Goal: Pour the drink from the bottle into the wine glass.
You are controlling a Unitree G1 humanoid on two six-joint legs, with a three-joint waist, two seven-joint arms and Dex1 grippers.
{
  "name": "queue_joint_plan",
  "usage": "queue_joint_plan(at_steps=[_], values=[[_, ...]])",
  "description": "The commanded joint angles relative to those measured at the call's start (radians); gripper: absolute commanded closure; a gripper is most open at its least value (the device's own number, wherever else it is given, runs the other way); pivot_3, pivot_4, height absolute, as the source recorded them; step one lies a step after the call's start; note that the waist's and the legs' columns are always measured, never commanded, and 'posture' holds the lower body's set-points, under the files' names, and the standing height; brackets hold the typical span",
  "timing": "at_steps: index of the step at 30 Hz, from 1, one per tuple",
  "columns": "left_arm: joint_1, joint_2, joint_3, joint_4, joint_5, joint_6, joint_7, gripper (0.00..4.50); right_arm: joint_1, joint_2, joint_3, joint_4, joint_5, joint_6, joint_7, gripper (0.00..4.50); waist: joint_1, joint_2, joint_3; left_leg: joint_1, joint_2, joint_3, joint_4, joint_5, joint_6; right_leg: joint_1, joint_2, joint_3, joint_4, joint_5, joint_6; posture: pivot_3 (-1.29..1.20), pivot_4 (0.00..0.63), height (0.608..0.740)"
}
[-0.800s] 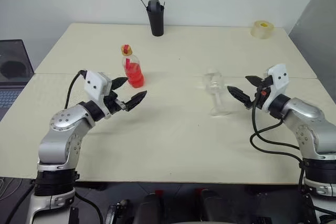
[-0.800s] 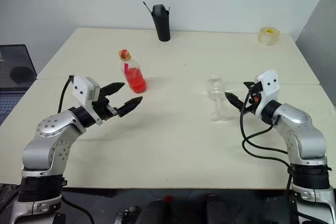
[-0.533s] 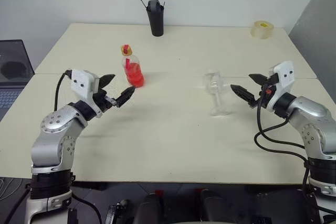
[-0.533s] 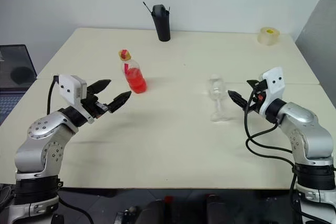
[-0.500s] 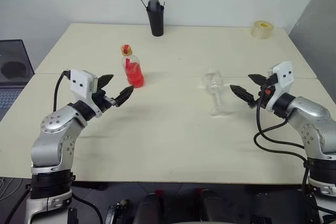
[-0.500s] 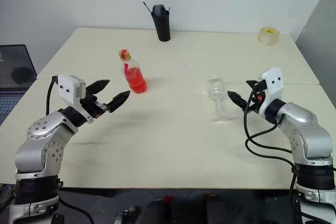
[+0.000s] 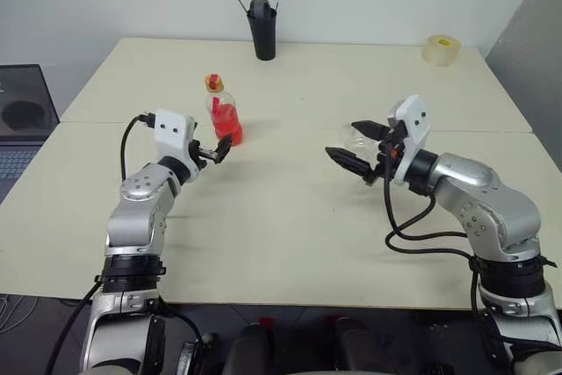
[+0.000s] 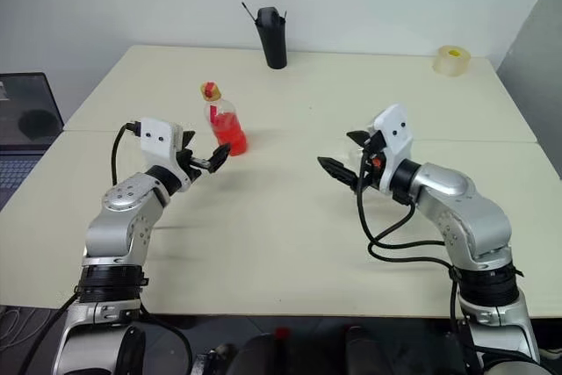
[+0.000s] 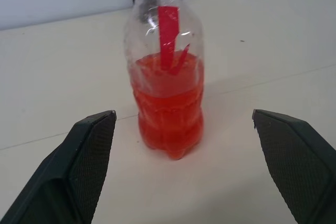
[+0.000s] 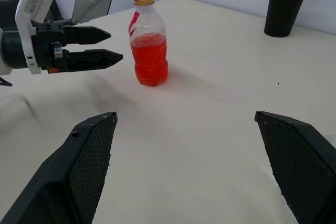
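Observation:
The bottle (image 7: 223, 117) stands upright on the table's left half, its yellow cap on and the red drink (image 9: 168, 108) filling its lower half. My left gripper (image 7: 219, 148) is open and level just short of the bottle, whose body lines up with the gap in the left wrist view. My right gripper (image 7: 342, 139) is open with nothing between its fingers, pointing left towards the bottle (image 10: 149, 51). The wine glass (image 7: 357, 139) shows only as a pale bowl behind that gripper; whether they touch I cannot tell.
A tall black cup (image 7: 261, 28) with sticks in it stands at the table's back edge. A roll of tape (image 7: 441, 48) lies at the back right. A laptop (image 7: 22, 116) sits off the table's left side. Bare tabletop (image 7: 281, 217) lies between the arms.
My left gripper has moved forward until its tips are next to the bottle. My right gripper has swung left, in front of the wine glass. Both stay open.

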State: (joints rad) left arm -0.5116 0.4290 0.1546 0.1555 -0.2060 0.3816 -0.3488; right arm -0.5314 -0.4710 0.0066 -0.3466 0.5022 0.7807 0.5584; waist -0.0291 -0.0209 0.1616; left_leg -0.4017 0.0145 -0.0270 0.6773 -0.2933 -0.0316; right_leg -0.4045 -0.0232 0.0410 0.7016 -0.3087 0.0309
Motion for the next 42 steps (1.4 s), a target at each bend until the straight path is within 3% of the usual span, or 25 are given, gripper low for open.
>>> queue_joint_plan(at_steps=[1,6,27,39,42], values=[[-0.039,-0.014,0.02,0.016,0.027,-0.028,0.066,0.04,-0.012,-0.003,-0.004,-0.04,0.002,-0.007,-0.003,0.0,0.0,0.0,0.0,0.0,0.0,0.0,0.0,0.0,0.0,0.0,0.0,0.0,0.0,0.0,0.0,0.0,0.15,0.74],[-0.107,-0.044,0.013,0.128,0.041,-0.078,0.088,0.04,-0.01,0.002,0.002,-0.048,-0.002,-0.006,-0.007,0.0,0.0,0.0,0.0,0.0,0.0,0.0,0.0,0.0,0.0,0.0,0.0,0.0,0.0,0.0,0.0,0.0,0.15,0.74],[-0.512,-0.124,0.005,0.96,0.151,-0.558,0.21,0.04,-0.001,0.008,0.018,-0.094,-0.004,0.029,-0.043,0.0,-0.001,-0.001,0.0,0.0,-0.002,0.001,0.0,0.0,0.0,-0.001,0.0,-0.001,0.0,0.0,0.0,0.0,0.15,0.74],[-0.58,-0.139,0.068,1.142,0.13,-0.686,0.189,0.04,-0.012,0.002,0.014,-0.142,0.01,0.082,-0.056,0.0,-0.002,-0.001,0.0,0.0,-0.003,0.001,0.0,0.0,0.0,-0.001,0.0,-0.001,0.0,0.0,0.0,0.0,0.15,0.74],[-0.582,-0.135,0.072,1.154,0.138,-0.685,0.199,0.66,-0.008,-0.005,0.008,-0.15,0.012,0.091,-0.053,0.0,-0.002,-0.001,0.0,0.0,-0.003,0.001,0.0,0.0,0.0,-0.001,0.0,-0.001,0.0,0.0,0.0,0.0,0.15,0.74]])
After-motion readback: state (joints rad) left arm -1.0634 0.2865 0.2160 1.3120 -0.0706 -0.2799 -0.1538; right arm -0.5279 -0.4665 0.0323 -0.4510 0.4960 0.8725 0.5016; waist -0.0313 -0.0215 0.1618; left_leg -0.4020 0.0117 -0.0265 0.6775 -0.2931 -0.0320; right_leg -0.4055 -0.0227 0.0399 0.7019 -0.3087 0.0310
